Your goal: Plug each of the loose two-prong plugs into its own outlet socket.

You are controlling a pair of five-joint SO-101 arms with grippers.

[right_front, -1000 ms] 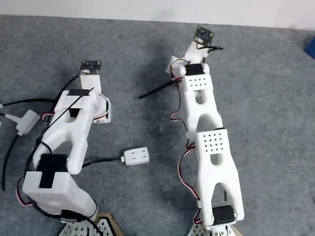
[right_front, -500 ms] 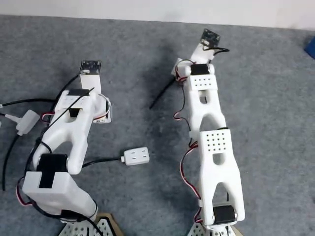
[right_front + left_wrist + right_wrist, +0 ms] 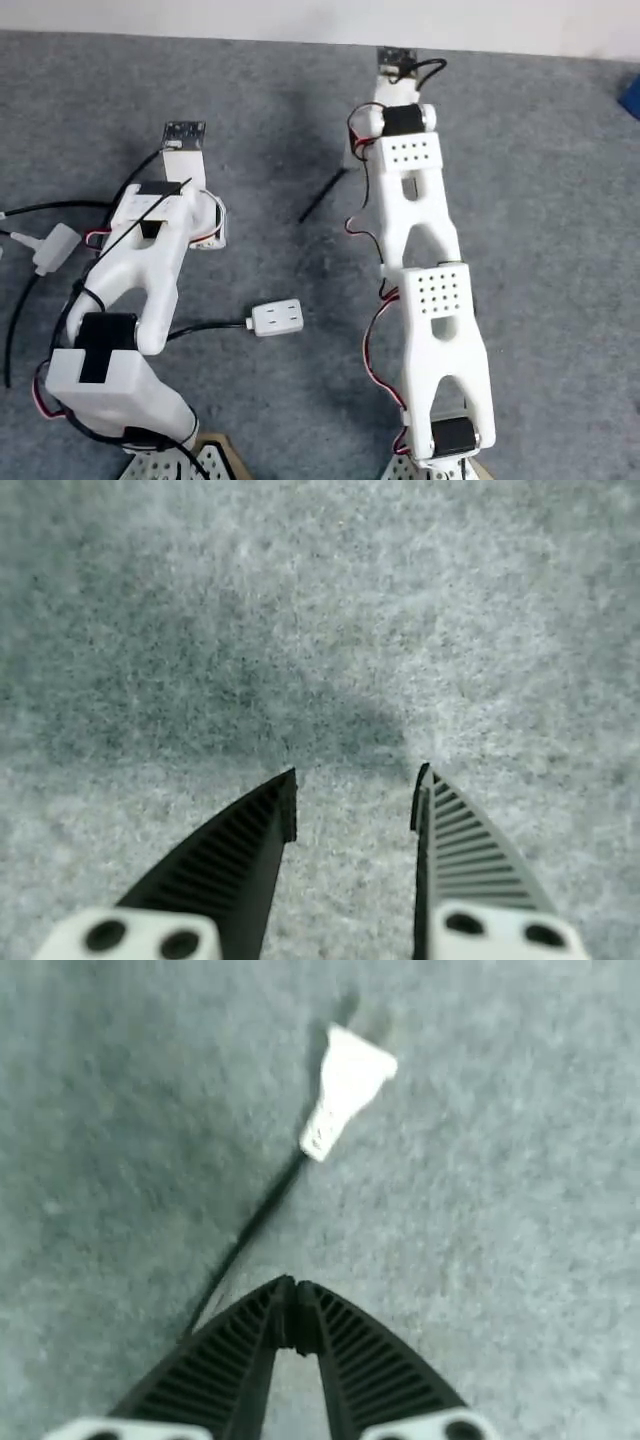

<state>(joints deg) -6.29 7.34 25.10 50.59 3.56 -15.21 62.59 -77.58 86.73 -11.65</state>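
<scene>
Plug (image 3: 348,1078) flat on desk (image 3: 520,1210), just ahead of right pincer (image 3: 296,1325), the nearer one; long axis roughly 1-to-7 o'clock from overhead. Right pincer closed, empty; left pincer (image 3: 352,800) parted, empty.

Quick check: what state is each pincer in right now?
Left pincer: open, holding nothing.
Right pincer: closed, holding nothing; the white plug lies ungripped.

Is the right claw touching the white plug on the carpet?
Apart. The right wrist view shows bare carpet between the shut right claw and the white plug lying ahead of it.
</scene>
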